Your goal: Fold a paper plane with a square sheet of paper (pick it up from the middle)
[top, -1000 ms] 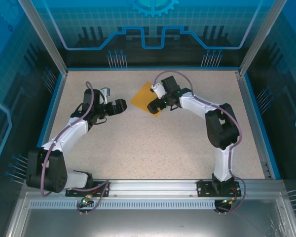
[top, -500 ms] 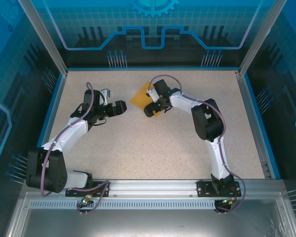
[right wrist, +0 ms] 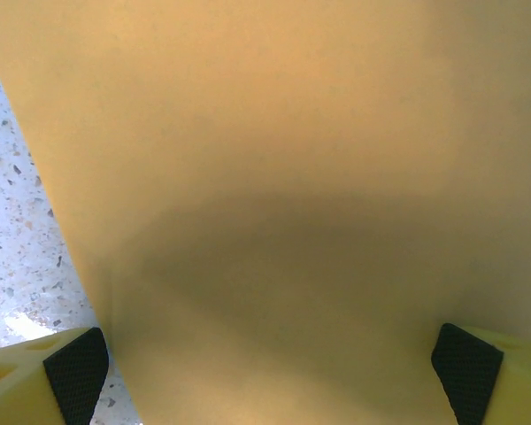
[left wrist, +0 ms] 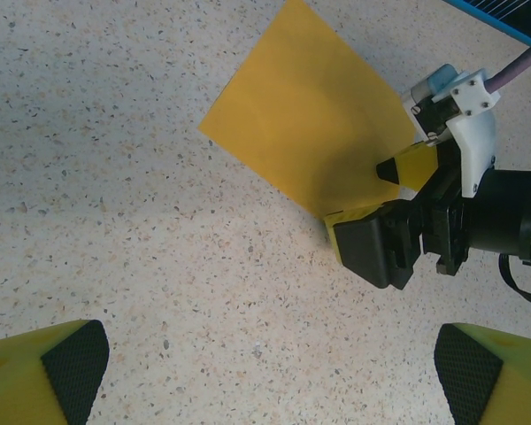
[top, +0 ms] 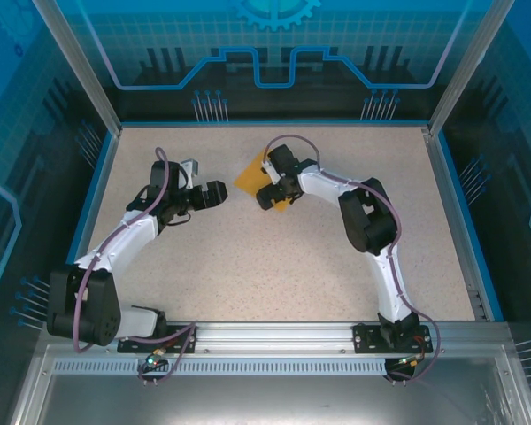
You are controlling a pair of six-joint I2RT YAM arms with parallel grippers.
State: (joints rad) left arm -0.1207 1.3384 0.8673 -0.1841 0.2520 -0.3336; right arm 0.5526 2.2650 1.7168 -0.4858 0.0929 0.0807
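The square sheet of paper [top: 249, 174] lies flat and uncreased on the speckled table, orange-yellow, turned like a diamond at the far middle. My right gripper [top: 270, 193] hangs low over its near right part, open, a finger on either side and nothing held. In the left wrist view the sheet [left wrist: 305, 115] has the right gripper [left wrist: 358, 197] at its lower right corner. The sheet [right wrist: 274, 159] spreads wide under my right gripper [right wrist: 270, 372], between its black pads [right wrist: 75, 372]. My left gripper [top: 214, 194] is open above bare table, left of the sheet; its fingertips [left wrist: 71, 363] stand wide apart. No paper plane is in view.
A blue rim [top: 265, 124] bounds the table, with frame posts [top: 75, 66] at the far corners and glass walls behind. The right arm's elbow [top: 367, 217] sits mid-right. Bare speckled tabletop [top: 248, 266] stretches between the arms.
My right gripper has come down close to the sheet, and its elbow has drawn inward. The left arm has stayed still. Both grippers have stayed open.
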